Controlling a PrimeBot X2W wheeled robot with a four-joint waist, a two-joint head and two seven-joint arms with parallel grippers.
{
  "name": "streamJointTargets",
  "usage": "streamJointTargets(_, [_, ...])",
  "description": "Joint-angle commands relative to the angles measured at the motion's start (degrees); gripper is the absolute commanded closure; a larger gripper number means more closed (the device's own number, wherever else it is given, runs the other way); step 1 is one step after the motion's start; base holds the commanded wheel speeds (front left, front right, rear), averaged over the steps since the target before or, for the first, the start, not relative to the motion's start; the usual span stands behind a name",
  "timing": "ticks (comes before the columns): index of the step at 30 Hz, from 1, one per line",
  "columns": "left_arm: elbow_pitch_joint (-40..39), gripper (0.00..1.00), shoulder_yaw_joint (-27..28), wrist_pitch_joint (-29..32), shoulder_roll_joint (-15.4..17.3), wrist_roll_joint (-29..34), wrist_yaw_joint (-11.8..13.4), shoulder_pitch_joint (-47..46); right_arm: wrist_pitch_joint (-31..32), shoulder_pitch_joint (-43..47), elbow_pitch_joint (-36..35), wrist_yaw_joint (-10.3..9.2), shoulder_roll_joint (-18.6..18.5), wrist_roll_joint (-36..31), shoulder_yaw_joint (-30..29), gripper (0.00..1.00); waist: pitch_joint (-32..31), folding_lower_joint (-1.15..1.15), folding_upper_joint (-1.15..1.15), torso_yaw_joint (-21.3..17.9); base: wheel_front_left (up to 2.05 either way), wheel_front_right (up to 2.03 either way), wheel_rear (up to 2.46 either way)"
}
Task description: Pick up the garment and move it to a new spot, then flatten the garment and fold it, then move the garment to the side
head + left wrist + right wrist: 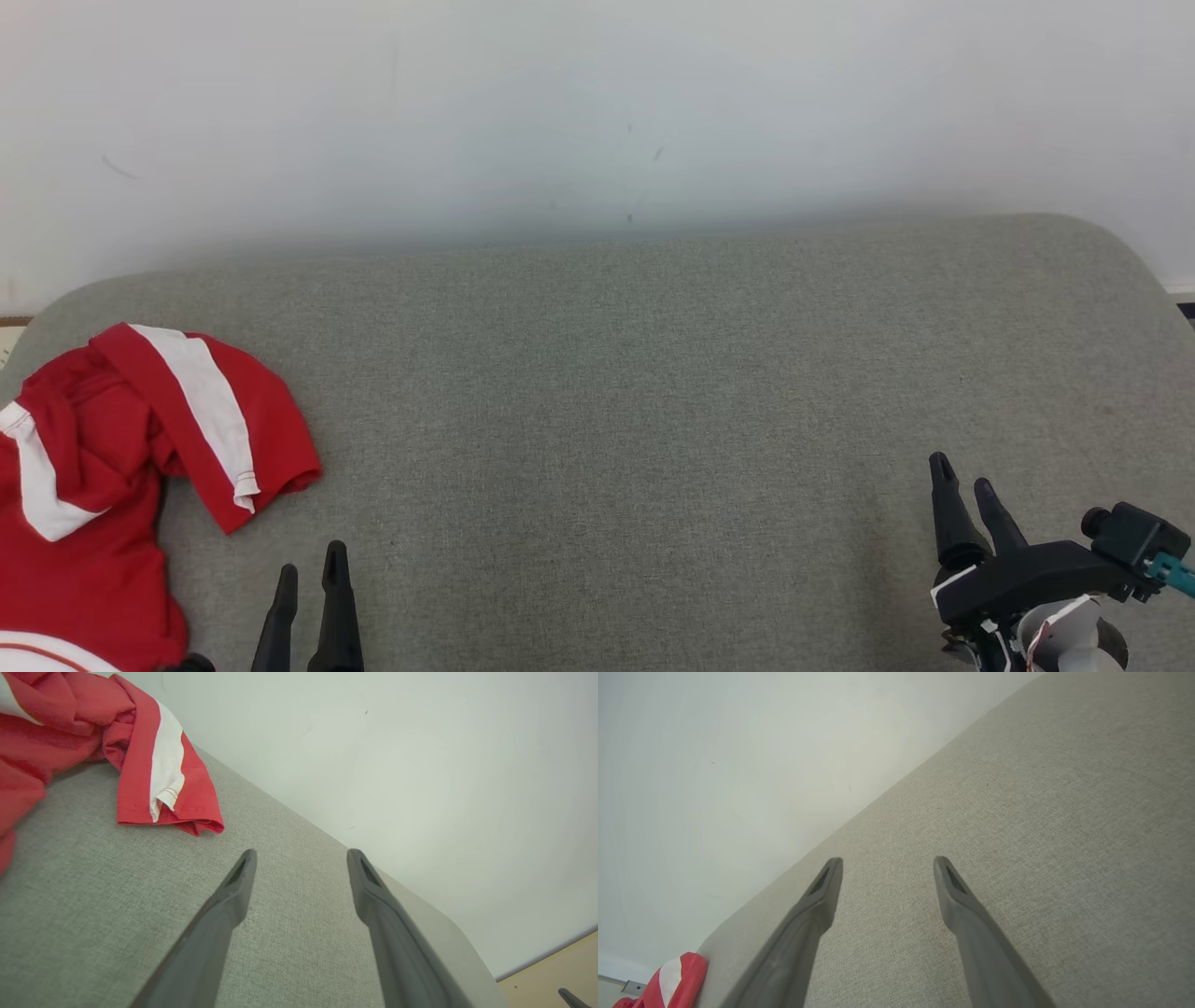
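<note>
A crumpled red garment (pixel 103 485) with white stripes lies bunched at the left end of the grey fabric surface (pixel 653 392). Its striped sleeve (pixel 163 779) shows at the upper left of the left wrist view, and a corner of it (pixel 672 982) peeks in at the bottom left of the right wrist view. My left gripper (pixel 311 560) stands open just right of the garment near the front edge, touching nothing. At the lower right my right gripper (pixel 962 471) is open and empty over bare fabric, far from the garment.
A pale wall (pixel 597 112) rises directly behind the grey surface. The surface has rounded corners at the far left and far right. Wood-coloured floor (pixel 560 970) shows beyond its end in the left wrist view.
</note>
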Motion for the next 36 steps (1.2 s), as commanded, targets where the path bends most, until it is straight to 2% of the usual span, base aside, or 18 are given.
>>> streamJointTargets(1, [-0.7,0.00,0.6,-0.1,0.4,2.0,0.3,0.2,-0.9,-0.1,-1.0,0.02,-0.4,-2.1,1.0,0.00,-0.1,0.00,0.00,0.0,0.00,0.00,0.00])
streamJointTargets(31, [-2.3,0.00,2.4,-0.1,1.7,20.9,2.3,2.2,-9.3,0.3,-1.9,0.03,-3.1,-16.7,14.5,0.00,-1.0,0.00,0.00,-0.1,0.00,0.00,0.00])
streamJointTargets(36, [-2.8,0.00,2.8,-0.1,1.8,23.3,2.8,2.7,-10.3,0.6,-2.2,0.03,-3.0,-19.0,15.0,0.00,-1.1,0.00,0.00,-0.2,0.00,0.00,0.00])
